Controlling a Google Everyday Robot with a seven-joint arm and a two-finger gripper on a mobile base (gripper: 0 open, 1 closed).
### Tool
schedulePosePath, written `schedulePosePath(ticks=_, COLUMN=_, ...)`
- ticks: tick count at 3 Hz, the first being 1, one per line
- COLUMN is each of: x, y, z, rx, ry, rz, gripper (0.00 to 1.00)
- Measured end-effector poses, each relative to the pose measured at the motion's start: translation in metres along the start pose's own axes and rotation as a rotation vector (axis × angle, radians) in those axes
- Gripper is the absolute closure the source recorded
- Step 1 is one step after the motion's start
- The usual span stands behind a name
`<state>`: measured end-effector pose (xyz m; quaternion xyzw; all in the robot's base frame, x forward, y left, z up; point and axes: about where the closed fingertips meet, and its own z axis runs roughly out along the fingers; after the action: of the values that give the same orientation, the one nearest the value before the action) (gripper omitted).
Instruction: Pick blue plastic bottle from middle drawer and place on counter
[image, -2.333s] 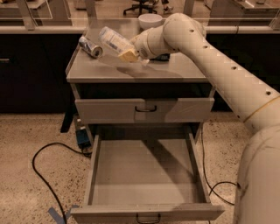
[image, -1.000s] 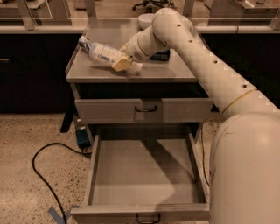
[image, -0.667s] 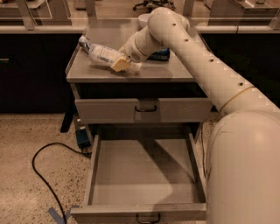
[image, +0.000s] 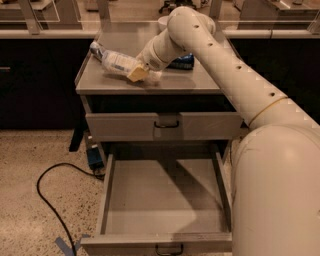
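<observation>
The blue plastic bottle (image: 114, 61), clear with a white-and-blue label, lies on its side on the left part of the counter (image: 190, 82), base end pointing back left. My gripper (image: 141, 73) is at the bottle's near end, its yellowish finger pad (image: 137, 74) against the bottle, and it looks shut on it. The arm reaches in from the right across the counter. Below, the middle drawer (image: 112, 200) is pulled wide open with nothing showing inside.
A dark blue can (image: 181, 61) lies behind the arm on the counter, and a white bowl (image: 163, 22) stands at the back. The upper drawer (image: 120, 126) is closed. On the floor at left are a black cable (image: 44, 200) and a small blue box (image: 93, 155).
The gripper carried the bottle left and down from above the counter until it rests on the surface. Over the last second it has barely moved.
</observation>
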<state>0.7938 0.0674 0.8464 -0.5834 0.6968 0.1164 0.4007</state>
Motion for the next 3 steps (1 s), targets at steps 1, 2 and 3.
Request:
schedulePosePath(ticks=1, x=0.0000, y=0.0000, z=0.0000, rx=0.000, ry=0.000, rz=0.000, gripper=0.80)
schedulePosePath(ticks=2, x=0.0000, y=0.0000, z=0.0000, rx=0.000, ry=0.000, rz=0.000, gripper=0.59)
schedulePosePath(ticks=3, x=0.0000, y=0.0000, z=0.0001, rx=0.000, ry=0.000, rz=0.000, gripper=0.36)
